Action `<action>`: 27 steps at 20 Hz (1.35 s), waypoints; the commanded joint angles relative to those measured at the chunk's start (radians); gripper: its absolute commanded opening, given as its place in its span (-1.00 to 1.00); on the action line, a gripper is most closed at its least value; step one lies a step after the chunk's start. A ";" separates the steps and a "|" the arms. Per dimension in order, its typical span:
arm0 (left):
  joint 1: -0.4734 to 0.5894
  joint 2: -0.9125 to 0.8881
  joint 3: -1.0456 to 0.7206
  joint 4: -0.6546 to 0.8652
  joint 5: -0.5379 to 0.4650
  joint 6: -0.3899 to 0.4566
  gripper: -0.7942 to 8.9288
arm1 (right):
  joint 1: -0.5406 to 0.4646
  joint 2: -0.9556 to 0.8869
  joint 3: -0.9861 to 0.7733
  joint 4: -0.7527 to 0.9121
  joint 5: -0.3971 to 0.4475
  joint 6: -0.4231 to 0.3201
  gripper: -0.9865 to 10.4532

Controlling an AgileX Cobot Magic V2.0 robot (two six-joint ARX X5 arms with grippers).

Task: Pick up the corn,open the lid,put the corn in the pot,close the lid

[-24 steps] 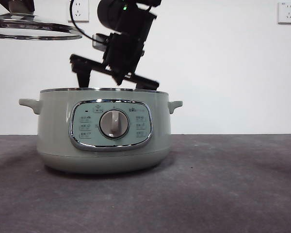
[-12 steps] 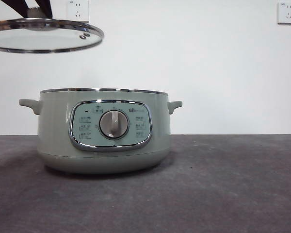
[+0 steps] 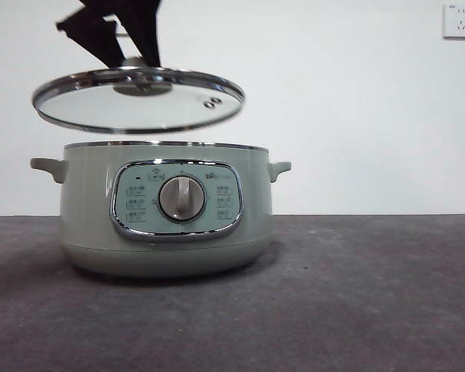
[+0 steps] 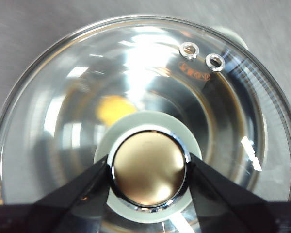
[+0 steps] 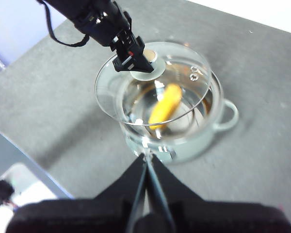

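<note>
Left gripper grips lid above pot.

Clear glass lid, glossy green pot.

No print on the pot or lid is legible

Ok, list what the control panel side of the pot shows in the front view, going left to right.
Small left side handle → chrome-framed control panel → round silver dial → small right side handle of the pale sage-green pot.
</note>
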 commanded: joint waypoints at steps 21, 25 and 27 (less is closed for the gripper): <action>-0.085 0.148 0.007 0.029 -0.093 -0.006 -0.86 | 0.001 -0.329 -0.460 -0.023 0.016 0.129 -0.84; -0.089 0.164 0.007 0.037 -0.096 -0.006 -0.86 | 0.001 -0.329 -0.460 -0.024 0.016 0.128 -0.84; -0.089 0.167 0.007 0.040 -0.097 -0.006 -0.86 | 0.001 -0.329 -0.460 -0.023 0.016 0.128 -0.84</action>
